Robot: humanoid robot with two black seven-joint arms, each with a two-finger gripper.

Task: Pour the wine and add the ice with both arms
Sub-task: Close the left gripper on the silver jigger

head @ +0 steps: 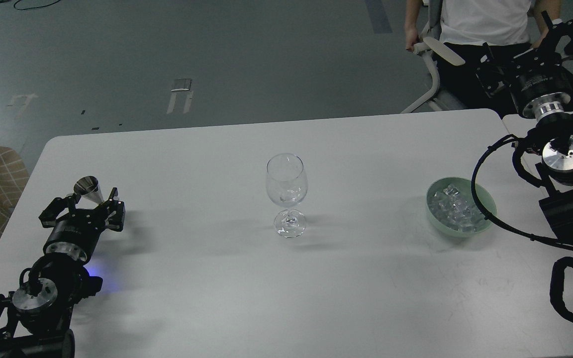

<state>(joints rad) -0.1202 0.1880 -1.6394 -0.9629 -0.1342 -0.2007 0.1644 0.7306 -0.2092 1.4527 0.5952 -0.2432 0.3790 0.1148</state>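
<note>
Between left gripper (86,206) fingers stands a metal jigger (87,190).

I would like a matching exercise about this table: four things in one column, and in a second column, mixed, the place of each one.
Things:
1. wine glass
2. ice
3. metal cone cup
4. right gripper

Places:
A. between the fingers of the left gripper
B. in the green bowl
C. raised past the table's far right corner
D. upright at the middle of the table

Pairs: 1-D, 2-B, 3-A, 4-C
</note>
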